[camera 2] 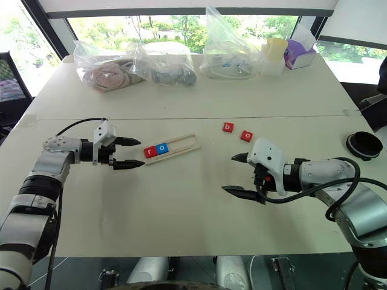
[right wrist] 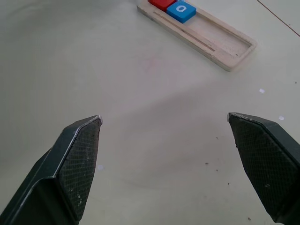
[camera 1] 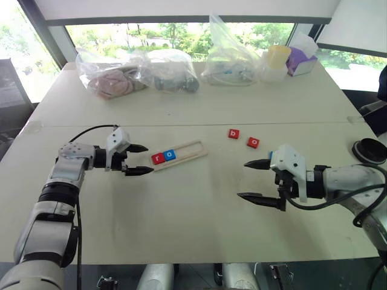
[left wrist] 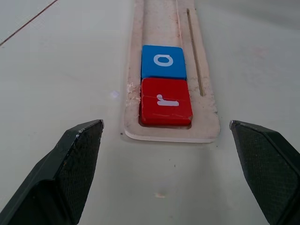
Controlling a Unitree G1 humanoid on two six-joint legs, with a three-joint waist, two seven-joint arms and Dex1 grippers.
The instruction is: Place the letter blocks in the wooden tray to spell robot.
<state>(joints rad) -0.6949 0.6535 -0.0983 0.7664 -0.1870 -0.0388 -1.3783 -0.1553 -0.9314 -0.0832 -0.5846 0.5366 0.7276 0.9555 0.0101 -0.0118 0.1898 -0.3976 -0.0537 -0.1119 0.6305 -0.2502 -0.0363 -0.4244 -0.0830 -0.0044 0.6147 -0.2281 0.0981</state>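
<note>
The wooden tray (camera 1: 179, 153), holding a red r block (camera 1: 158, 159) and blue o block (camera 1: 169, 154), lies just ahead of the spread, empty left gripper (camera 1: 138, 159), while the right gripper (camera 1: 259, 181), also spread, hovers well apart.

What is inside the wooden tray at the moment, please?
The wooden tray holds a red r block at its left end and a blue o block touching it. The rest is bare wood. Whatever lies under the two blocks is covered.
</note>
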